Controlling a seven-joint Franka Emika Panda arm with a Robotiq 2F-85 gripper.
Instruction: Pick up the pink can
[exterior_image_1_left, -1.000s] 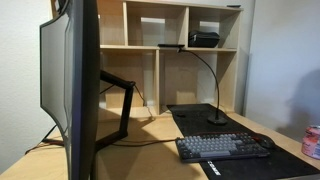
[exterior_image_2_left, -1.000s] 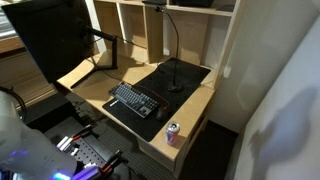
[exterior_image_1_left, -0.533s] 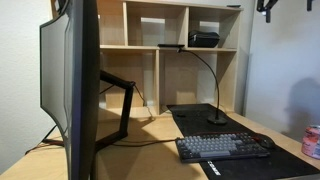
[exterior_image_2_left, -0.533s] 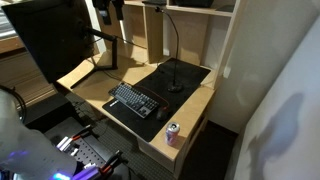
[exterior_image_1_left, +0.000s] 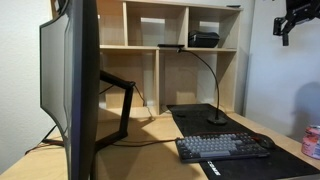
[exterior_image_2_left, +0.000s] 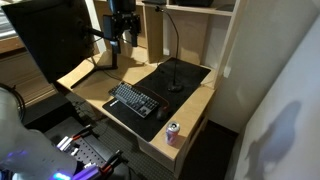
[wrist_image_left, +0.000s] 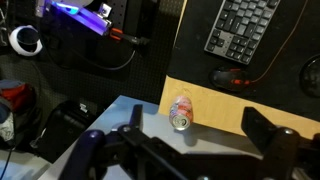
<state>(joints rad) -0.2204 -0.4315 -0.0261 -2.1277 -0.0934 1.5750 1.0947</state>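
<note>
The pink can stands upright at the desk's edge, past the end of the keyboard. It also shows in an exterior view at the desk's near corner. In the wrist view the can is seen from above on the wooden surface, far below. My gripper is open and empty, with the can showing between its fingers. In the exterior views the gripper hangs high above the desk, well away from the can.
A large monitor on an arm fills one side of the desk. A gooseneck lamp stands on the black desk mat behind the keyboard. A mouse lies beside it. Wooden shelves back the desk.
The arm has come into both exterior views from the top and moved lower. The can and the desk things have not moved.
</note>
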